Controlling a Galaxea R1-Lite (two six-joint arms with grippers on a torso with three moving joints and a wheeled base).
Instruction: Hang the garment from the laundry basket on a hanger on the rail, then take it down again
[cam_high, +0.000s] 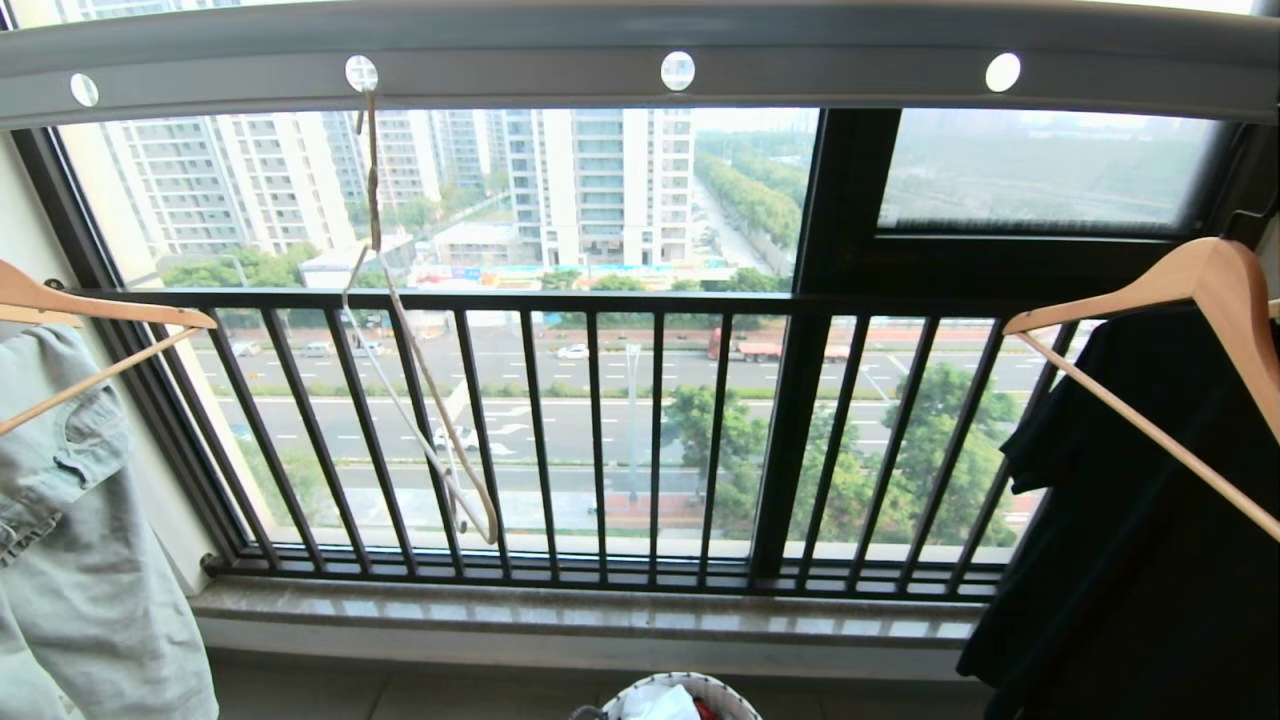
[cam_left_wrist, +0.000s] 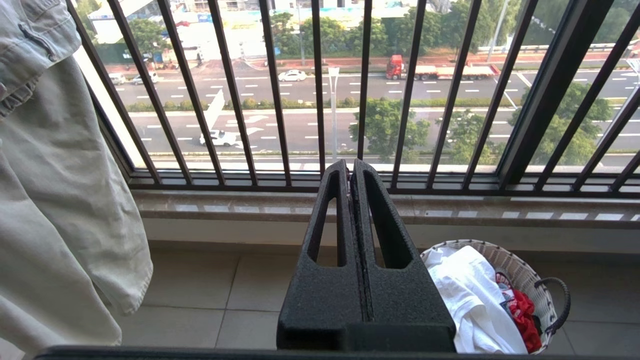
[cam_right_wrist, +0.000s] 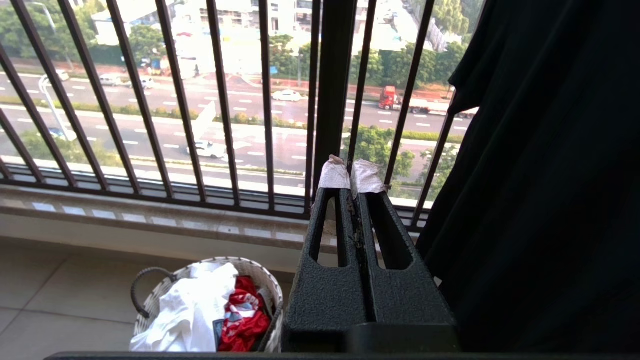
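The left gripper (cam_left_wrist: 351, 167) is clenched on nothing, level before the black window railing (cam_left_wrist: 320, 90). The right gripper (cam_right_wrist: 350, 175), its tips wrapped in pale tape, is likewise pressed together and empty. On the tiled floor between them sits the laundry basket (cam_right_wrist: 267, 285), the white T-shirt (cam_right_wrist: 190, 310) crumpled inside against something red (cam_right_wrist: 245, 320), perhaps another garment. In the head view the basket (cam_high: 725, 690) lies at six o'clock; the wire hanger (cam_high: 420, 400) hangs at ten o'clock from a hole in the grey rail (cam_high: 640, 60) at twelve. A pale green garment (cam_high: 70, 520) hangs at nine, a black garment (cam_high: 1130, 520) at three, each on a wooden hanger (cam_high: 1190, 290).
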